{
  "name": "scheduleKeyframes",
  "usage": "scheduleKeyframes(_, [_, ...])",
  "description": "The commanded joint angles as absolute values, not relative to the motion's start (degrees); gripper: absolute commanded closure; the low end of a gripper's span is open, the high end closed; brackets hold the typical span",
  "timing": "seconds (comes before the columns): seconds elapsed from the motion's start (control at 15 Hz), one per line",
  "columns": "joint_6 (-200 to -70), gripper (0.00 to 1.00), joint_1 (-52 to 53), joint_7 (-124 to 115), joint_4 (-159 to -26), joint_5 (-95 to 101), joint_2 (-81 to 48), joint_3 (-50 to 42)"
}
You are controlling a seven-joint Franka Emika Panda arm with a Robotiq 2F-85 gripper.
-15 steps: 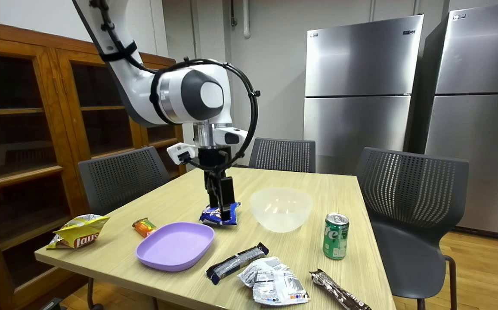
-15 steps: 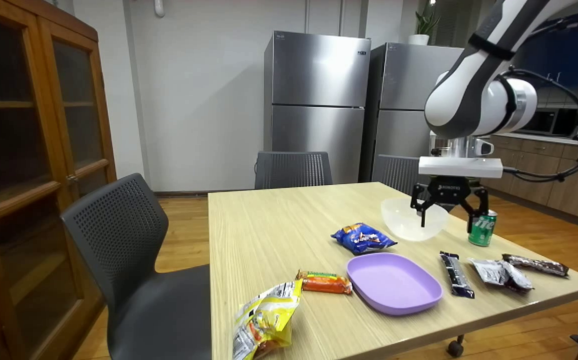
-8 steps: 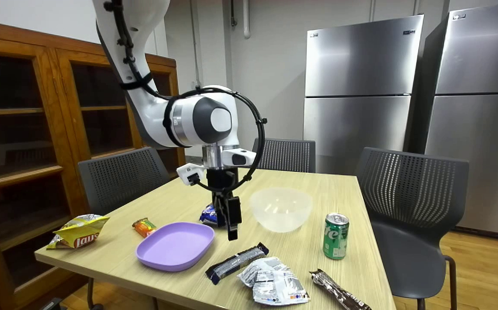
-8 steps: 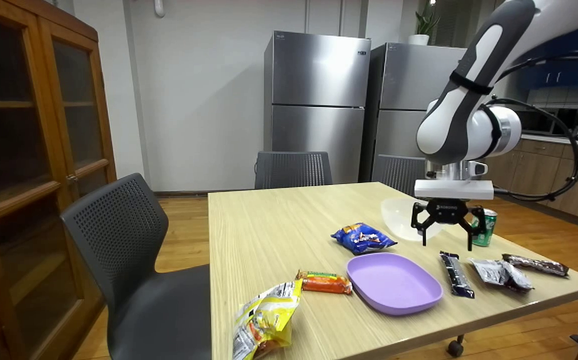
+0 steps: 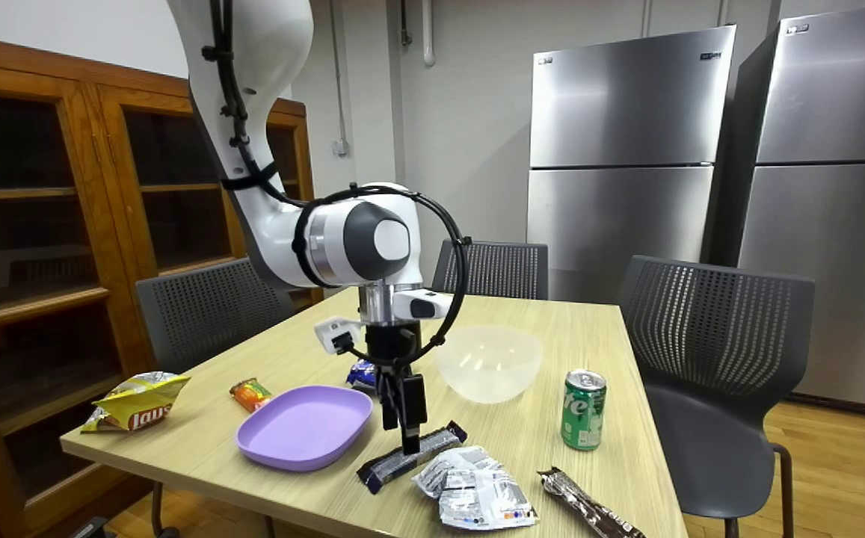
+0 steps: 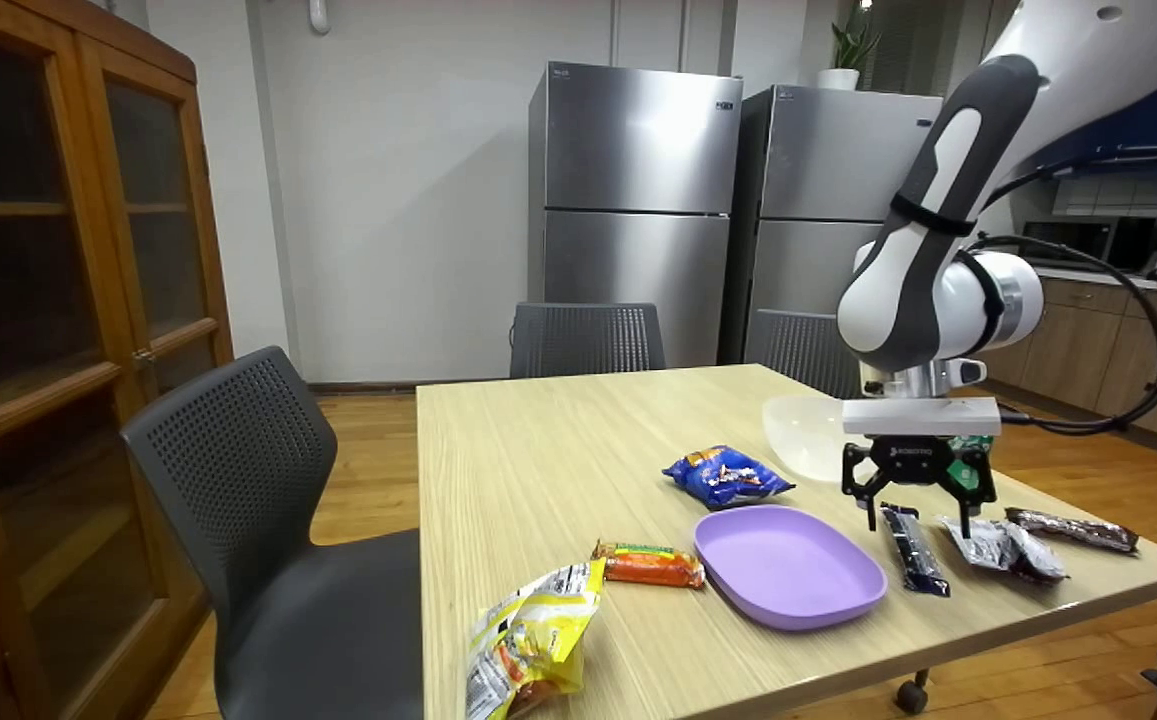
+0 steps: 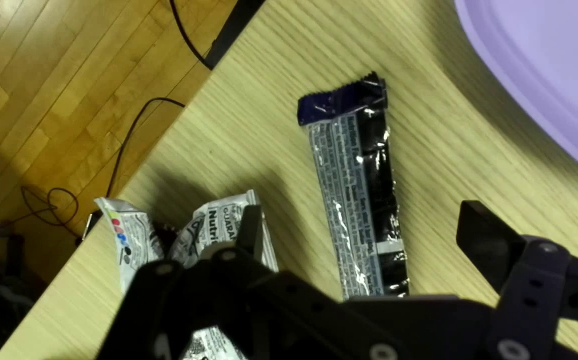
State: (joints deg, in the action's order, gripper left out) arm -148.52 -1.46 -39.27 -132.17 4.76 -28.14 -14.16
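Note:
A dark wrapped bar (image 7: 363,200) with a printed grey label lies on the table. In the wrist view my gripper (image 7: 361,217) is open, its fingers spread on either side of the bar, and nothing is held. The left finger overlaps a crumpled silver packet (image 7: 219,225), partly hiding it; I cannot tell whether they touch. In an exterior view the gripper (image 6: 919,524) hangs over the bar (image 6: 910,550), pointing down, with the silver packet (image 6: 998,548) close by. A purple plate (image 5: 305,433) sits beside the bar and shows at the wrist view's upper right (image 7: 558,75).
Behind the gripper stand a translucent bowl (image 5: 488,373) and a green can (image 5: 583,415). A brown bar (image 5: 589,504) lies near the table edge. Beyond the plate are a blue bag (image 6: 725,476), an orange packet (image 6: 650,564) and a yellow chip bag (image 6: 538,640). Chairs surround the table.
The arm has come down, moving toward the table's front edge, from near the blue bag and bowl to over the dark bar. The gripper has stayed open; the objects have not moved.

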Motion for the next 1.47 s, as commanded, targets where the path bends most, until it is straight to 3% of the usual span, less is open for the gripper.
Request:
scheduleKeyframes(0.0, [-148.89,0.00,0.57,-40.96,-130.41,4.41,-31.00,-15.99])
scheduleKeyframes(0.73, [-148.67,0.00,2.84,-41.82,-128.54,4.14,-34.75,-17.39])
scheduleKeyframes(0.8, [-148.70,0.25,2.86,-41.75,-128.54,4.12,-34.73,-17.42])
scheduleKeyframes(0.93, [-148.76,0.34,2.91,-41.65,-128.35,4.13,-34.73,-17.39])
scheduleKeyframes(1.4, [-148.82,0.90,3.14,-41.66,-127.60,4.13,-35.22,-17.51])
